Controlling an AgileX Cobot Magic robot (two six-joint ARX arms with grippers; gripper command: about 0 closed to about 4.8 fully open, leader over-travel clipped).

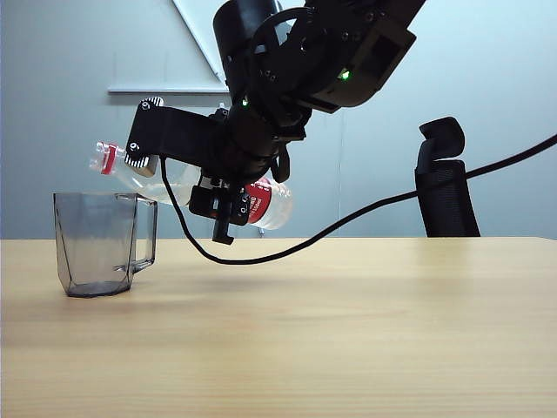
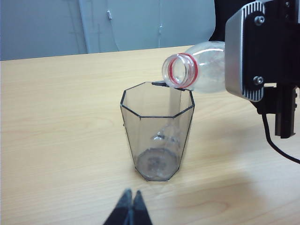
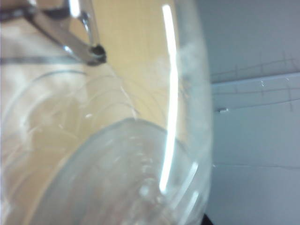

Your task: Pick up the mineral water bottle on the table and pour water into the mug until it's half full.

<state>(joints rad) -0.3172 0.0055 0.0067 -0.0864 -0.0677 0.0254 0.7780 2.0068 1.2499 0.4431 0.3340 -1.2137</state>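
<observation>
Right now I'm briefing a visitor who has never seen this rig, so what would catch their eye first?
The right gripper holds the mineral water bottle tipped nearly level, its open red-ringed mouth over the rim of the mug. No water yet falls into the grey faceted mug, which stands at the left of the table. The left gripper rests shut, low in front of the mug.

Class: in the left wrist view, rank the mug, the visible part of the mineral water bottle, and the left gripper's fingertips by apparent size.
1. Mug
2. Mineral water bottle, partly hidden by the right gripper's mount
3. Left gripper fingertips, cropped and nearest the camera, so their size misleads
</observation>
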